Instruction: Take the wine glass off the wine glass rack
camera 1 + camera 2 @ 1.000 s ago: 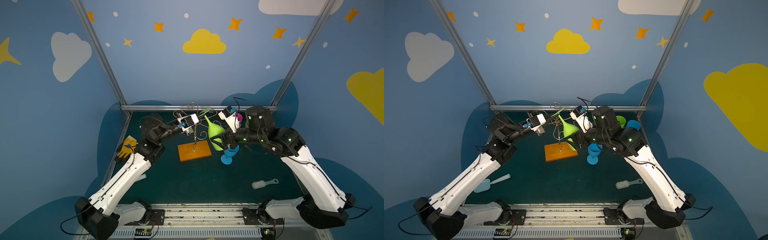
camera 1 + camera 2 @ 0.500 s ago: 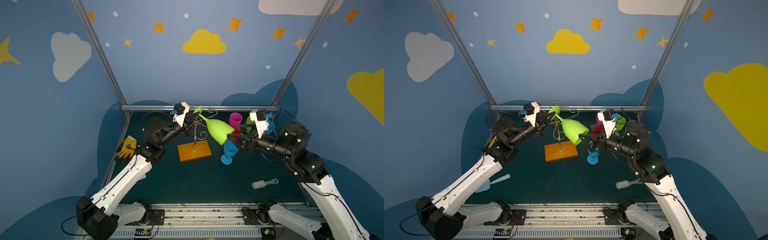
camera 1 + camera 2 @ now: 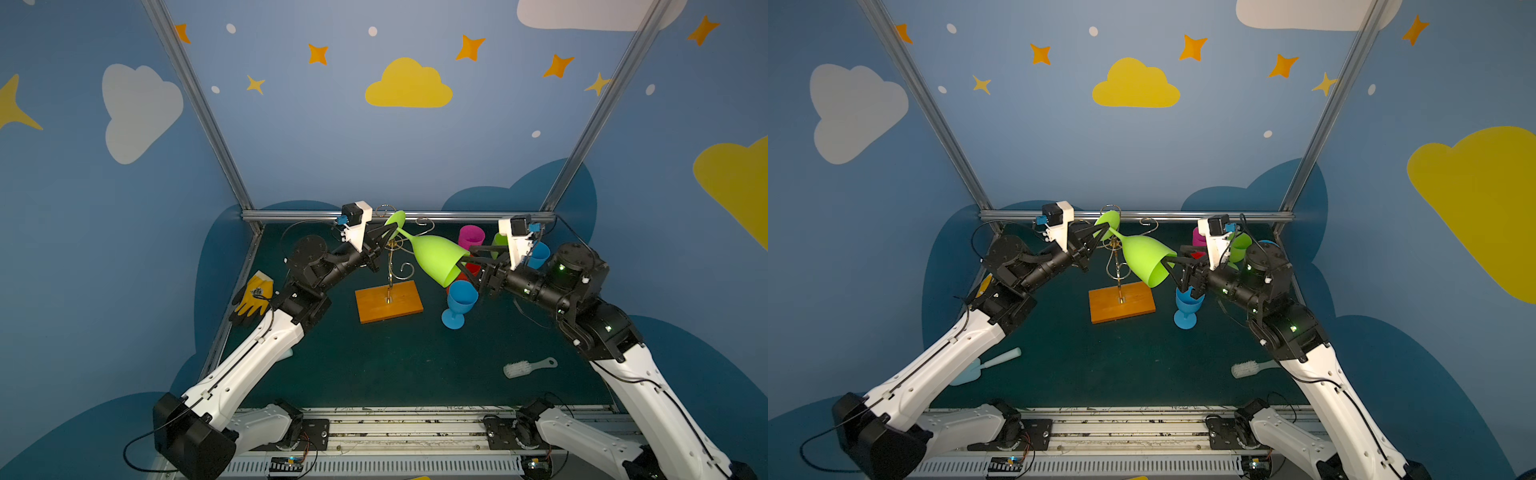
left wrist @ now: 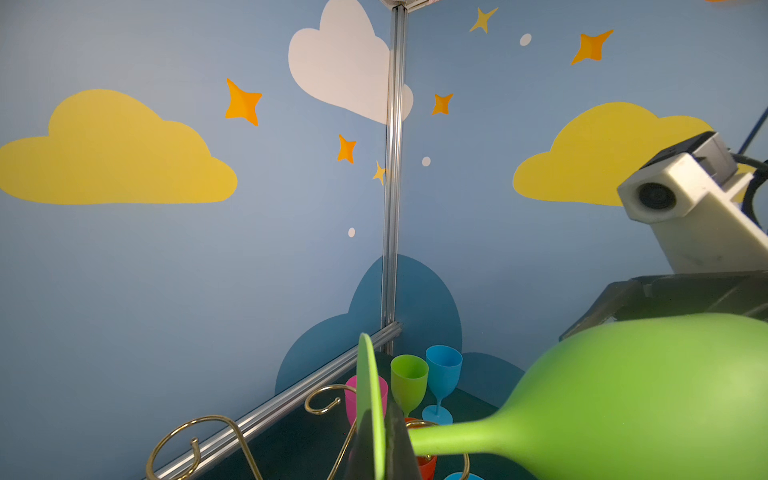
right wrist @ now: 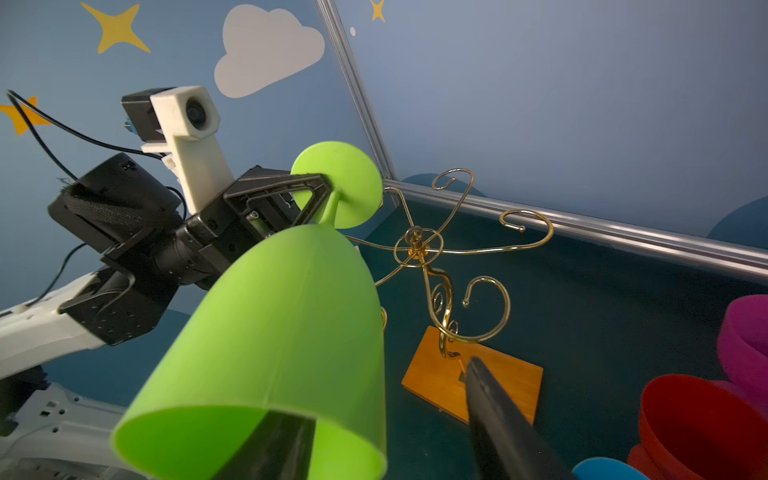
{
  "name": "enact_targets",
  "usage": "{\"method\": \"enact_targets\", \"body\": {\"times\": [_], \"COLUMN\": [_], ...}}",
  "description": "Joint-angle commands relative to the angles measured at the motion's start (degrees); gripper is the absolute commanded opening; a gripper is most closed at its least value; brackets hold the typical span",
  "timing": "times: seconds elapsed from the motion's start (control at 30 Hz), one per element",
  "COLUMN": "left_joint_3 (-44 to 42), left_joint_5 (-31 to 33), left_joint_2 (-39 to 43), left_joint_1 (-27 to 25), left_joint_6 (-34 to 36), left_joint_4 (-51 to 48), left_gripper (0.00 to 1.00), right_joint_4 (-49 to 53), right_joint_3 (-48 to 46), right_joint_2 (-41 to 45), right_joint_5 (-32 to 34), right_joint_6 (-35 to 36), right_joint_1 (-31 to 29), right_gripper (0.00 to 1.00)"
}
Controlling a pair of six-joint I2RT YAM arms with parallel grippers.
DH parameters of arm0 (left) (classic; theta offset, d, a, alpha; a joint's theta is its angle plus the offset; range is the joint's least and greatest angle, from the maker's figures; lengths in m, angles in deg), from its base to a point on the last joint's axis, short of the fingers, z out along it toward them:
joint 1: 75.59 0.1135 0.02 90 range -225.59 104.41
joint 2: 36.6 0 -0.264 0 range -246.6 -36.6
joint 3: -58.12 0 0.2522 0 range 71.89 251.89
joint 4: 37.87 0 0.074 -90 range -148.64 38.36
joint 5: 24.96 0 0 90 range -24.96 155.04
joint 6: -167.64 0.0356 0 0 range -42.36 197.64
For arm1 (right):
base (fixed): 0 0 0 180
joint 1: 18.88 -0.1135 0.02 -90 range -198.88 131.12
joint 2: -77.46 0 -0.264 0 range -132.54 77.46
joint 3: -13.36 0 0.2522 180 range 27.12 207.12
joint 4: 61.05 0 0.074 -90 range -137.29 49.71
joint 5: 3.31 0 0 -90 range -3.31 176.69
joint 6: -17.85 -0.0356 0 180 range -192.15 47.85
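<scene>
A lime-green wine glass (image 3: 436, 259) (image 3: 1144, 259) lies tilted in the air, bowl mouth toward the right. My left gripper (image 3: 390, 232) (image 4: 378, 432) is shut on its round foot, just above the curled arms of the gold wire wine glass rack (image 3: 390, 270) (image 5: 415, 249) on its orange base (image 3: 1121, 305). I cannot tell whether the foot touches an arm. My right gripper (image 3: 467, 266) (image 5: 386, 395) is open astride the bowl's rim: one finger sits inside the bowl, and the other finger (image 5: 498, 415) stays outside, clear of the wall.
Pink (image 3: 471, 237), green (image 3: 498, 241), blue (image 3: 540, 255) and red (image 5: 698, 424) glasses crowd the back right. Another blue glass (image 3: 457, 301) stands right of the rack base. A yellow glove (image 3: 255, 295), a white brush (image 3: 528, 368) and a pale scoop (image 3: 984, 365) lie on the mat.
My left gripper lifted the glass's foot, and the bowl tipped over to the right. The right arm drew back to the right, set its fingers astride the rim, and its jaws narrowed.
</scene>
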Motion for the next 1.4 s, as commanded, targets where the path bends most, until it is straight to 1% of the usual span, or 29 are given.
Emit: {"method": "enact_targets", "body": {"times": [0.0,0.13,0.17,0.23,0.27,0.3,0.37,0.4,0.43,0.5,0.53,0.57,0.6,0.67,0.77,0.87,0.93,1.07,1.17,1.37], "left_joint_3": [-0.29,-0.29,-0.3,-0.38,-0.47,-0.47,-0.94,-1.16,-1.32,-1.69,-1.91,-1.96,-2.21,-3.17,-5.59,-7.62,-8.98,-11.21,-12.9,-15.69], "left_joint_5": [-1.03,-1.26,-0.77,-0.2,0.08,0.45,1.99,2.28,4.58,5.34,5.5,5.76,6.51,8.21,9.62,8.89,8.74,8.07,8.16,9.48], "left_joint_2": [1.02,1.29,1.3,1.59,1.72,1.94,2.79,3.26,3.89,5.16,5.67,6.3,6.92,8.22,9.72,10.7,11.06,11.15,11.71,13.51], "left_joint_1": [0.31,0.38,0.38,0.66,0.81,0.97,1.17,1.27,1.52,2.49,3.03,3.73,4.43,6.17,10.65,17.11,20.81,25.47,28.18,31.92], "left_joint_6": [-1.46,-0.81,-0.67,-0.28,-0.13,-0.01,0.5,1.08,1.53,1.97,1.92,1.97,1.97,1.88,-0.39,-5.86,-8.3,-9.51,-11.23,-12.03], "left_joint_4": [2.79,2.47,2.46,2.44,2.52,2.54,2.76,2.72,2.69,2.46,2.23,1.96,1.6,1.7,3.89,6.42,8.02,9.46,10.3,10.86], "left_gripper": [0.03,0.03,0.07,0.16,0.25,0.42,0.6,0.67,0.72,0.82,0.87,0.95,0.99,0.99,0.99,1.0,1.0,1.0,0.99,1.0], "right_joint_4": [-2.77,-2.71,-2.29,-1.52,-1.0,-0.4,1.54,2.84,4.37,7.44,8.67,10.14,11.66,14.6,19.16,23.16,25.74,33.18,38.02,50.32], "right_joint_3": [0.97,1.54,1.89,2.5,2.72,2.98,3.78,4.34,5.12,6.68,7.31,8.2,9.17,10.95,13.43,14.78,14.09,10.85,7.99,5.99], "right_joint_2": [-1.17,-1.67,-1.59,-1.02,-0.53,-0.07,0.81,1.26,1.54,2.38,2.67,3.13,3.45,4.1,4.74,4.65,4.74,5.54,6.88,6.66], "right_joint_5": [-0.28,-1.64,-1.69,-1.17,-0.73,-0.06,1.16,1.79,2.33,3.69,4.15,4.51,4.76,5.17,4.58,-0.42,-1.55,1.66,3.96,9.85], "right_joint_6": [-0.89,-0.71,-0.57,-0.33,-0.18,0.06,0.82,1.5,2.18,3.74,4.29,5.11,5.84,7.4,9.62,10.97,11.41,12.3,11.13,8.45], "right_joint_1": [-0.23,-0.49,-0.43,-0.42,-0.33,-0.3,-0.03,0.05,0.14,0.24,0.2,0.18,0.17,0.13,-0.17,-1.3,-2.68,-5.81,-8.01,-12.01], "right_gripper": [0.3,0.07,0.0,0.0,0.0,0.0,0.0,0.0,0.0,0.0,0.0,0.0,0.0,0.0,0.0,0.0,0.0,0.0,0.0,0.0]}}
